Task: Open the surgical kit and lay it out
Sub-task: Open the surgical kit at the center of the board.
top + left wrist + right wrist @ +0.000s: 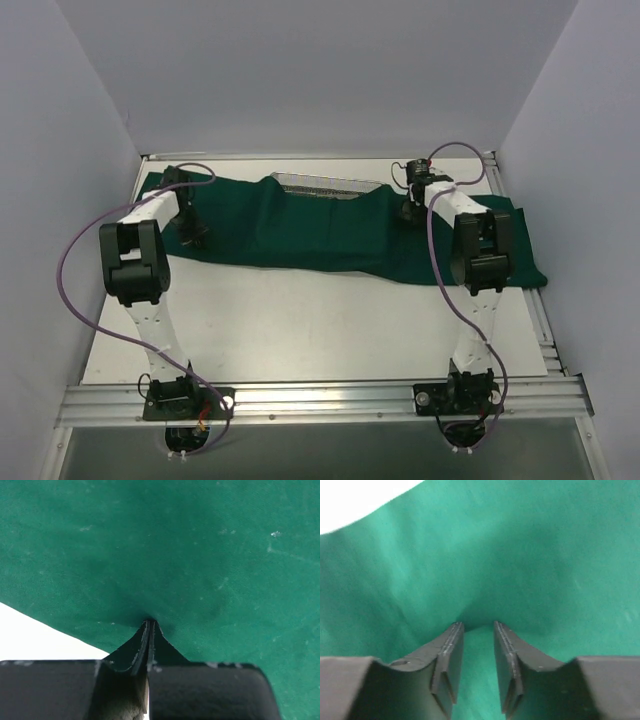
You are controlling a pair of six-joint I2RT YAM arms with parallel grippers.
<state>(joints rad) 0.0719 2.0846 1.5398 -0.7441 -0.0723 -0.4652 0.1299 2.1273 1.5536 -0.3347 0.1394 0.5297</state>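
At the left, the left gripper (149,625) is down on the left part of the green drape (300,235); its jaws are pressed together, and the cloth puckers into a small fold right at their tips, so it is pinching the drape. The drape lies spread in a long band across the far half of the white table (300,330), reaching almost from the left edge to the right one. In the middle, at the far side, a strip of the silver wire-mesh tray (325,186) shows above the cloth, the rest covered. Further right, the right gripper (478,626) sits on the drape's right part; its fingers (451,645) stand a little apart with green cloth in the gap. They do not grip it.
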